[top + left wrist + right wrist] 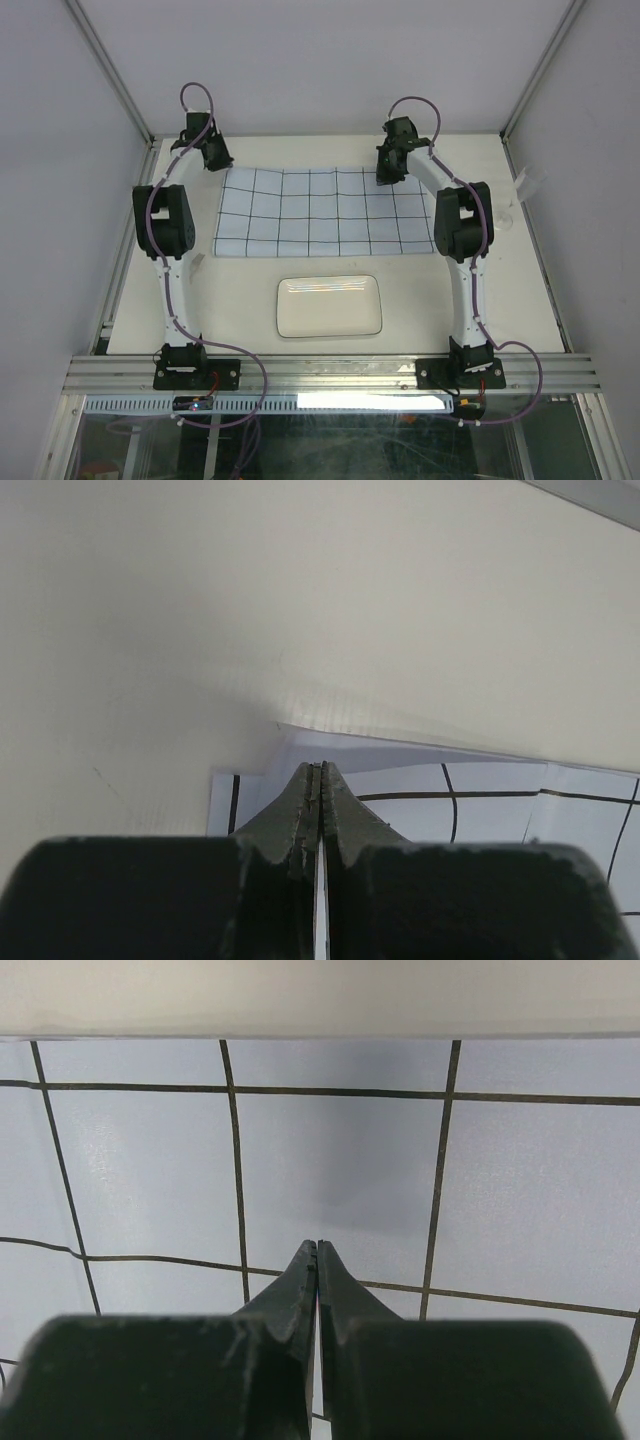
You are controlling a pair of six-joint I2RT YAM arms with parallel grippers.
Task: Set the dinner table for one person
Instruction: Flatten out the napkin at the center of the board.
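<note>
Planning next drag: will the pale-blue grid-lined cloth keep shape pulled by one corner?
Probably not: pale-blue grid-lined cloth looks thin and floppy, one corner rucked at the left tool. Likely light, sliding easily on the cream-white matte tabletop.

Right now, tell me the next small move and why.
Probably open the left gripper and right gripper and lift off the cloth: both are shut at its far edge, it lies spread out, and the plate sits apart on the bare table.

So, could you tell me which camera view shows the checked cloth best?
The top view: it shows the whole cloth, spread out beyond the plate. The left wrist view catches only one corner; the right wrist only some squares.
</note>
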